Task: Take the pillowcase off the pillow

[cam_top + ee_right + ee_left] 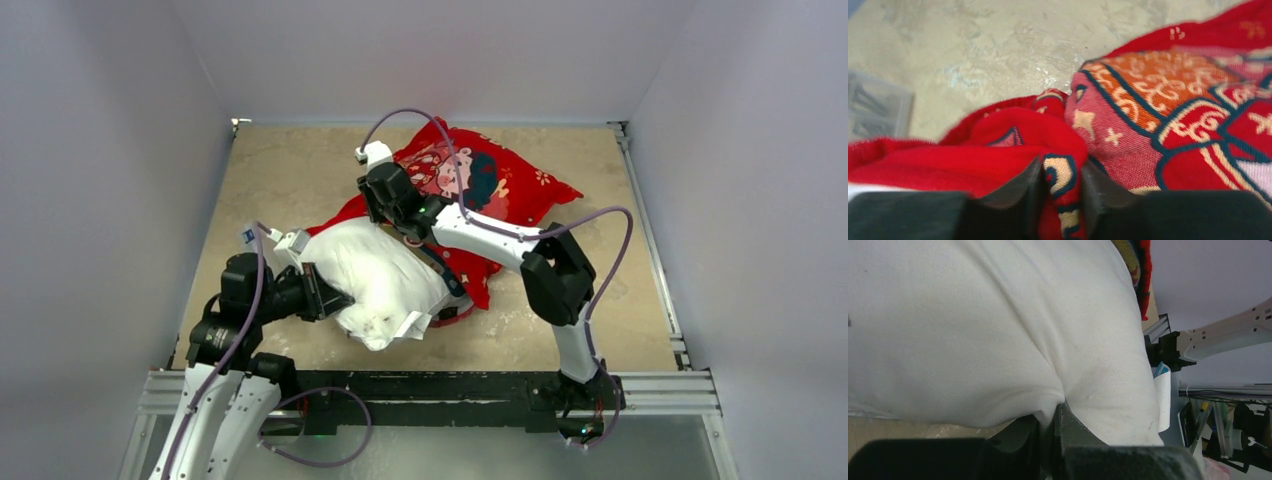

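Simultaneously, left tool (1060, 410) clenched on a fold of the white pillow (385, 275), right tool (1062, 169) pinching a bunched ridge of the red pillowcase (490, 180), pillow mostly bared near the front edge of the tan table (290, 170), pillowcase crumpled just behind it.

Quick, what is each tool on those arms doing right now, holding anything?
Left tool: closed, pinching a fold of the white pillow.
Right tool: closing on a fold of the red pillowcase.
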Tool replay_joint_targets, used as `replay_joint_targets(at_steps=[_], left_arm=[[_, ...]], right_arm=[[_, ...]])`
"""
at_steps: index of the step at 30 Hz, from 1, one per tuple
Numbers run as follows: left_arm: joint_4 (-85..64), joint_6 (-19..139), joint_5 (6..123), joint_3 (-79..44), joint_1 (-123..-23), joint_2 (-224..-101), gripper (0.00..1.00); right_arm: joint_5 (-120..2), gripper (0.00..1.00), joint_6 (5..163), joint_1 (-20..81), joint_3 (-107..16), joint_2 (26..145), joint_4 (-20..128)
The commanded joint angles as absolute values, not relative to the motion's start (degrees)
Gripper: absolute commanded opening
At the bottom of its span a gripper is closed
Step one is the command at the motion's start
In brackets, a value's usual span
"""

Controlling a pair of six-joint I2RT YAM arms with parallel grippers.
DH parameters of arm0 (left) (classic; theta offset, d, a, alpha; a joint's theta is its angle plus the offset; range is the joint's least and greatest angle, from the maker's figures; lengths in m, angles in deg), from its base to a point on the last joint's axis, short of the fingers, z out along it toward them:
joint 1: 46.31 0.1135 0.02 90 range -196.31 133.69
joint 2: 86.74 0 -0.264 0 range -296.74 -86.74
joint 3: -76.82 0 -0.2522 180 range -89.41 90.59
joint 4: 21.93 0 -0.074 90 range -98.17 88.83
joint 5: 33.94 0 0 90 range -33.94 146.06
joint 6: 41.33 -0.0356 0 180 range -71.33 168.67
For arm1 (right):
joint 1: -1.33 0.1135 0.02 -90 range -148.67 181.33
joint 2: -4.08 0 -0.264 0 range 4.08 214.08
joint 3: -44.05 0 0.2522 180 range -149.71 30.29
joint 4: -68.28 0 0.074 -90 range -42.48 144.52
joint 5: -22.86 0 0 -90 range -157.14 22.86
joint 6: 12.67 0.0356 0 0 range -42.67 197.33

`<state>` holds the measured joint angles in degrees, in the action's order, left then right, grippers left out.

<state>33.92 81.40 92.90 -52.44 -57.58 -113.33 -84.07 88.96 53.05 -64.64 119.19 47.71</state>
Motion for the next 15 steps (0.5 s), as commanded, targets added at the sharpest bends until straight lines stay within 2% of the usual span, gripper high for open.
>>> replay_joint_targets(at_steps=[1,2,7,15], left_arm=[[34.07,78.92,95.69,-50.81,-57.37,-111.50,0.00],[34.72,78.79,95.40,-50.26,-57.37,-111.06,0.00],[37.50,79.18,93.29,-47.57,-57.34,-107.93,0.00],[44.74,80.52,89.98,-43.88,-57.30,-101.20,0.00]], right_arm=[[-92.53,0.07,94.48,47.59,-64.91,117.90,45.51],[-93.60,0.00,96.33,45.44,-64.12,116.98,45.49],[-98.09,0.00,103.68,35.23,-58.65,109.82,45.91],[-98.28,0.00,109.41,18.51,-47.98,94.11,51.01]])
